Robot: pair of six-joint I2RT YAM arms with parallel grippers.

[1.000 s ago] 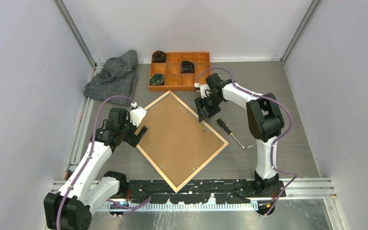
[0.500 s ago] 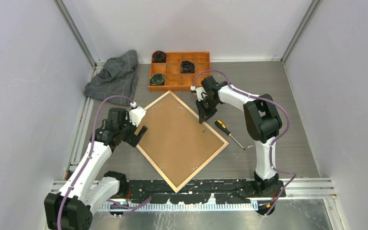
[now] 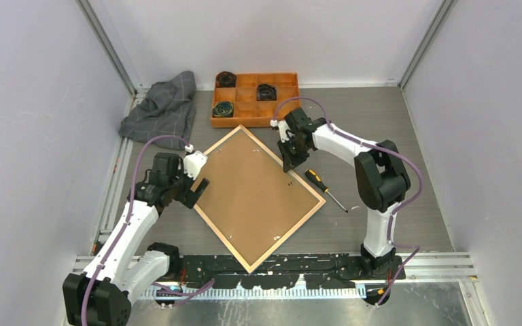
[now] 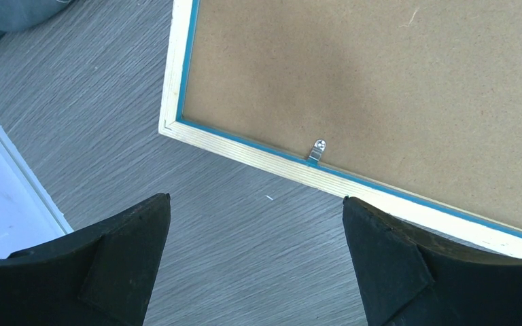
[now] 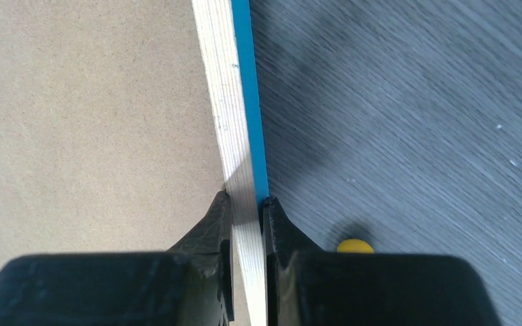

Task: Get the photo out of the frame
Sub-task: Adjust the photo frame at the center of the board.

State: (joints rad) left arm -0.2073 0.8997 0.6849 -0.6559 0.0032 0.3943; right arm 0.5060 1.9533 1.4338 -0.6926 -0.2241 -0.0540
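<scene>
The frame (image 3: 315, 204) lies face down mid-table, turned like a diamond, its light wood rim and blue edge around the brown backing board (image 3: 255, 193). The photo is hidden under the board. My right gripper (image 3: 289, 163) is shut on the frame's right rim (image 5: 234, 129), one finger on the board side, one outside on the blue edge. My left gripper (image 3: 192, 193) is open and empty over bare table just off the frame's left corner (image 4: 173, 125). A small metal clip (image 4: 319, 149) holds the board at the near rim.
A yellow-and-black screwdriver (image 3: 325, 187) lies right of the frame, its yellow end showing in the right wrist view (image 5: 355, 246). An orange compartment tray (image 3: 241, 102) with dark rolls stands at the back. A grey cloth (image 3: 163, 105) lies back left.
My right gripper moved slightly left and closed on the frame's right rim; the frame shifted a little. The left arm has not moved.
</scene>
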